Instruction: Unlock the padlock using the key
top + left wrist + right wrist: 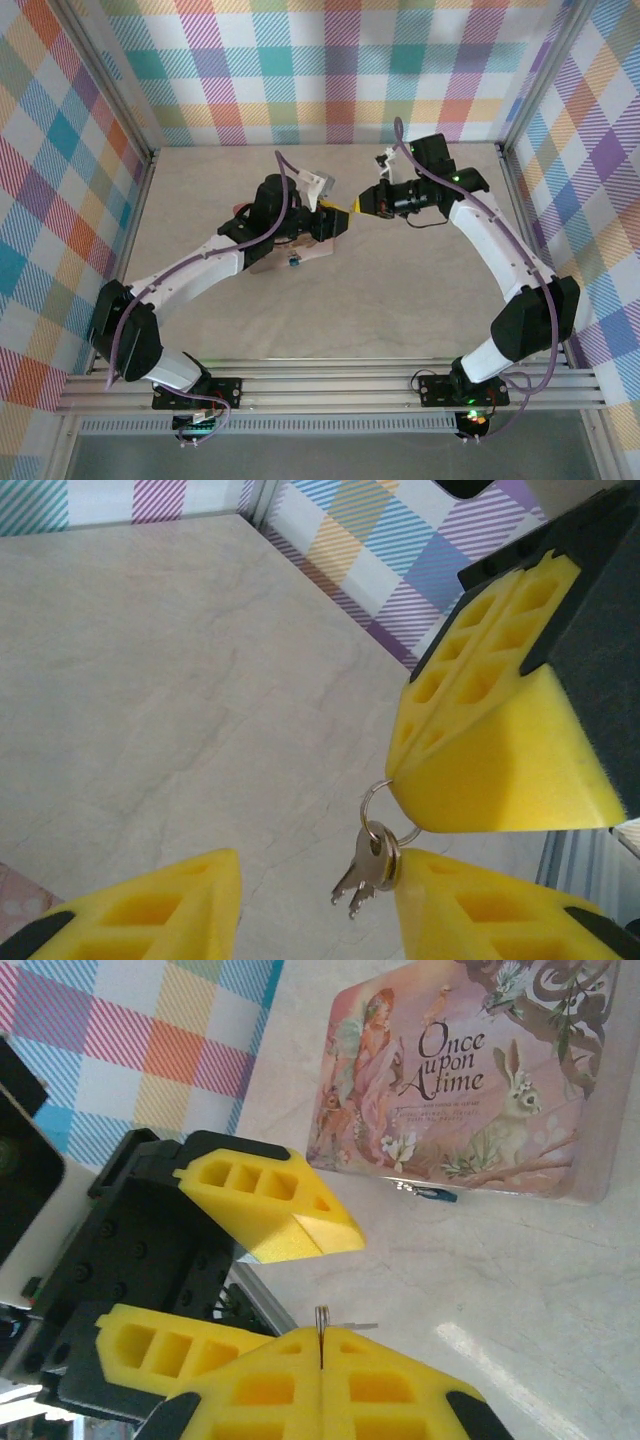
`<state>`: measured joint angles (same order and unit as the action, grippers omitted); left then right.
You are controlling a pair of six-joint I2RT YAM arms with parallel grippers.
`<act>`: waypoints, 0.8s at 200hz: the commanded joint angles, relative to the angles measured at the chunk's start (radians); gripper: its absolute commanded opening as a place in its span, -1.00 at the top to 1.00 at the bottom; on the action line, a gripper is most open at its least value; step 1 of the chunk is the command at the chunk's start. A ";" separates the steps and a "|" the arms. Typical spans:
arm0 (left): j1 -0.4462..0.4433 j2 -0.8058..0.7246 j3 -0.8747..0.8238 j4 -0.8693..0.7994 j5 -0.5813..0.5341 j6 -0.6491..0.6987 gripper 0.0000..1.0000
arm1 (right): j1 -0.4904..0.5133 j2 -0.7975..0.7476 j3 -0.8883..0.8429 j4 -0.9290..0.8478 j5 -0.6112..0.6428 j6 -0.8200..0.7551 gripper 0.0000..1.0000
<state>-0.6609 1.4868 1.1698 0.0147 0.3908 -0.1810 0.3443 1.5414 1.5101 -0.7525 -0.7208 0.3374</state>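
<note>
The key point(368, 865) hangs in the air above the table point(150, 680) as part of a small bunch on a thin ring point(378, 798). Its long axis drops away from the ring, with the blades pointing down toward the left wrist camera. The right gripper point(320, 1345) has its fingers pressed fully together on that ring, so the key dangles free below its tips. The left gripper point(318, 865) comes at the key from the left side, jaws apart and holding nothing. The key lies in the gap between them, hard by the finger nearer the right gripper; whether it touches that pad I cannot tell. The coming move probably turns on this: the blades already lie inside the left gripper's span, off-centre, so a pinch would meet the key from one side first. The padlock point(432, 1194) sits at the front edge of the pink tin point(470, 1080), flat on the table, below and apart from both grippers, with the left arm the nearer of the two
</note>
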 commanded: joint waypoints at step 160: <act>0.010 0.072 0.158 -0.151 0.012 -0.082 1.00 | -0.056 -0.058 -0.087 0.137 -0.070 0.141 0.33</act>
<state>-0.6605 1.5646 1.3052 -0.1074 0.4339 -0.1883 0.3099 1.5379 1.4754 -0.6865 -0.7685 0.4194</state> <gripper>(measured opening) 0.049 0.292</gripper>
